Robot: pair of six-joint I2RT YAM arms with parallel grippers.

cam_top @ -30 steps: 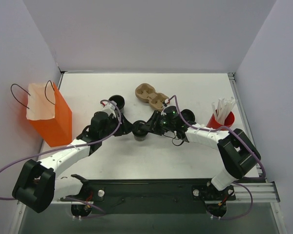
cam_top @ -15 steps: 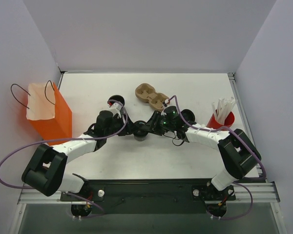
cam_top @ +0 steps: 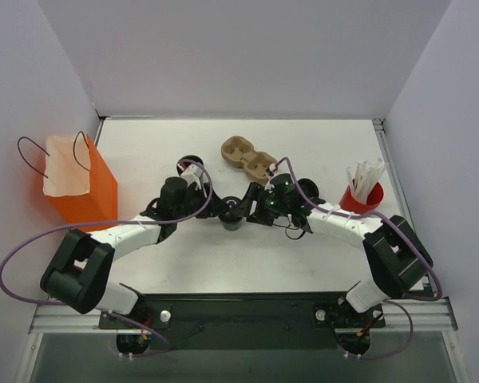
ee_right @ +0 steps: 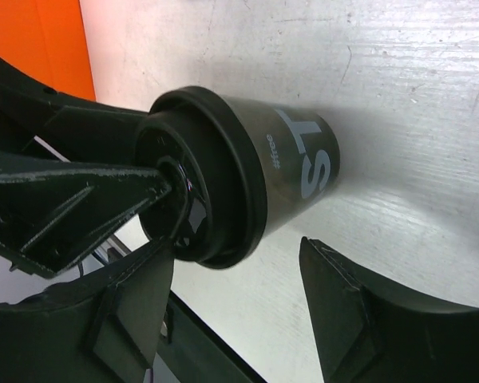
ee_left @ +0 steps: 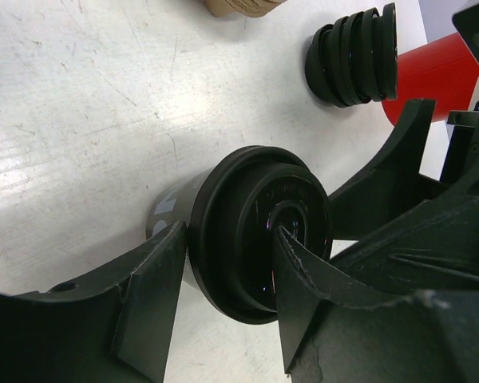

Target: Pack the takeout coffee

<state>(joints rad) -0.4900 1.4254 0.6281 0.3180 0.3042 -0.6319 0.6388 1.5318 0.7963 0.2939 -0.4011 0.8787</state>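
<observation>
The takeout coffee (cam_top: 231,214), a small black cup with a black lid, stands upright at mid-table between both grippers. My left gripper (cam_top: 218,209) reaches it from the left. In the left wrist view the gripper (ee_left: 230,235) pinches the lid's (ee_left: 251,227) rim, one finger outside the rim, the other in the lid's top recess. From the right comes my right gripper (cam_top: 248,209). Its fingers (ee_right: 235,246) stand open on either side of the cup (ee_right: 295,167), the far one well clear of the wall.
An orange paper bag (cam_top: 80,187) stands open at the left edge. A brown cardboard carrier (cam_top: 247,157) lies behind the cup. A lidless black cup (cam_top: 190,166), a stack of black lids (ee_left: 353,54) and a red cup of white sticks (cam_top: 361,191) are nearby.
The left arm swung right and its fingers closed in on the lid. The right gripper's jaws opened off the cup. The cup stayed put.
</observation>
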